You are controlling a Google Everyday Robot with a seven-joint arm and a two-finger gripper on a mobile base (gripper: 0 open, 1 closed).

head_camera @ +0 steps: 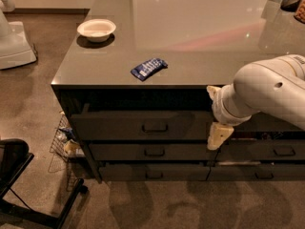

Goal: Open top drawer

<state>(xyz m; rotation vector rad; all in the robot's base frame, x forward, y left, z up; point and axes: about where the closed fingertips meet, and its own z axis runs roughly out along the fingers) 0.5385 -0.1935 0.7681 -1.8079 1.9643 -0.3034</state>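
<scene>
Grey counter (200, 37): I see a big smooth top with drawers under its near side.
White bowl (96, 29): it sits on the far left part of the counter.
Blue packet (149, 67): it lies flat near the front edge, to the right of the bowl and well apart from it.
Top drawer (114, 126): it is the wide dark one right under the counter top, on the left stack. There is a dark gap above its front. I cannot tell if it is pulled out a bit.
Handle (155, 127): a small bar in the middle of the top drawer front. Nothing touches it.
Lower drawers (124, 151): two thinner ones sit under the top drawer.
Right drawers (281, 151): a narrower stack, partly hidden by my arm.
Arm (267, 89): white and round, it comes in from the right, in front of the counter edge.
Gripper (218, 136): cream coloured, pointing down, by the right end of the top drawer, well to the right of the handle. It holds nothing. It is wide open.
Wire basket (64, 142): on the floor, at the left side of the drawers.
</scene>
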